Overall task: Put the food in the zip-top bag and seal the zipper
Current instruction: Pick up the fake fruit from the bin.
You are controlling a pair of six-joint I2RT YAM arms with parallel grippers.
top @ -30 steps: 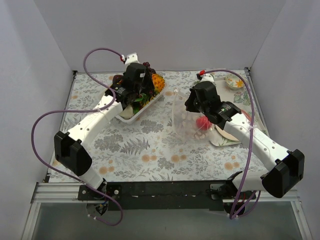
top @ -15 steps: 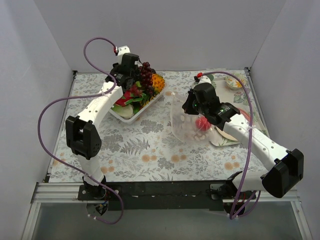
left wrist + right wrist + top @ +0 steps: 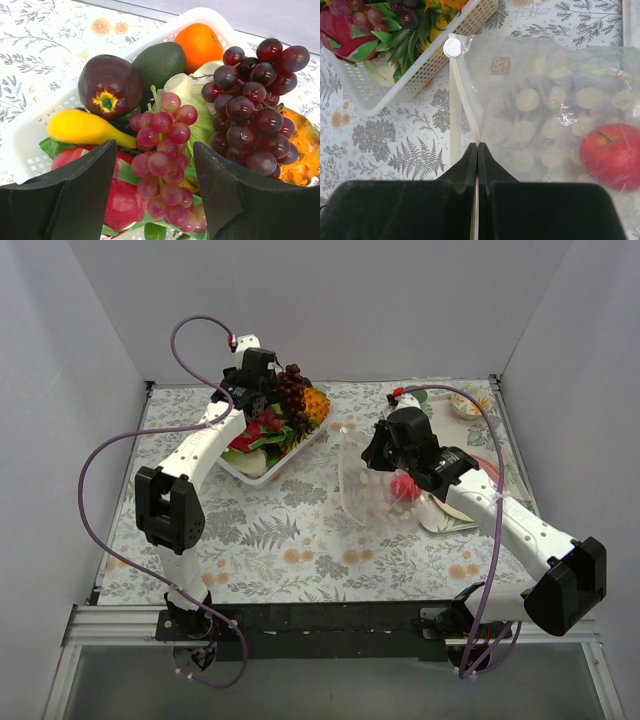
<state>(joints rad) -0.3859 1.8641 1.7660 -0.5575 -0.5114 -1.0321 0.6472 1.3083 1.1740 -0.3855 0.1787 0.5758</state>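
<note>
Left wrist view: left gripper (image 3: 154, 150), jaws wide and empty, above the pink grapes (image 3: 165, 130) in the white tray (image 3: 30, 150).
Closed, the right gripper (image 3: 477, 147) pinches the zip-top bag (image 3: 545, 100) at its zipper (image 3: 462, 100) (red fruit (image 3: 609, 156) inside); a second ago the left arm covered the tray.

Right pincer (image 3: 477, 150) pinched on zip-top bag (image 3: 545, 95) edge, red apple (image 3: 610, 156) inside, white food tray (image 3: 415, 80) upper left

In the top view, the lower centre and lower left of the floral table (image 3: 300, 550) lie bare, open to a reach. At upper left the white tray (image 3: 262, 478) is heaped with toy food (image 3: 290, 400), and the left arm (image 3: 200, 450) stretches over it. The zip-top bag (image 3: 358, 490) and the right arm (image 3: 500, 515) block centre right, and grey walls (image 3: 60, 390) close three sides
</note>
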